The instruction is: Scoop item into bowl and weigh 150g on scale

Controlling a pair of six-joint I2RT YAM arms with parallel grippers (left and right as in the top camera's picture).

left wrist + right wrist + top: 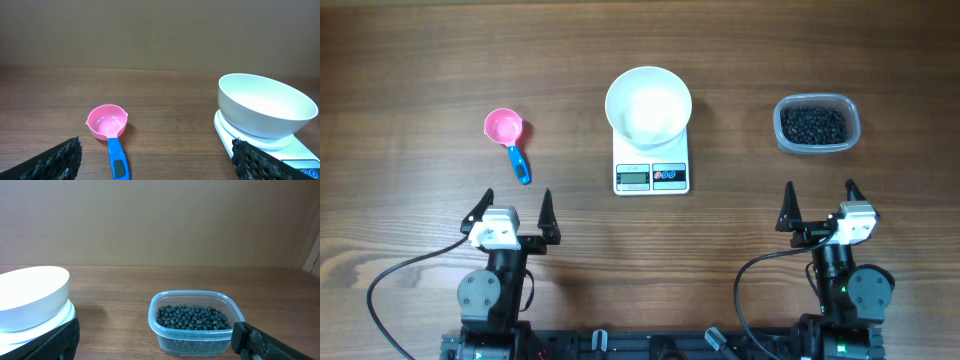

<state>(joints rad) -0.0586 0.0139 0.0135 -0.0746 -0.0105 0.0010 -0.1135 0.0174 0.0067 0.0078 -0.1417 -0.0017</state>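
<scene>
Low in the frame, left gripper (516,203) and right gripper (819,196) gape fully, both empty; the bowl (648,103) sits on the scale (651,176).

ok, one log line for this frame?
phase: pre-scoop | left end effector: open, empty, facing pink scoop | right end effector: open, empty, facing tub of beads | bowl: empty, on scale

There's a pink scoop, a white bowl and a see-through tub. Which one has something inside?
The clear tub on the right: it holds black beads. The white bowl on the scale and the pink scoop are empty.
</scene>
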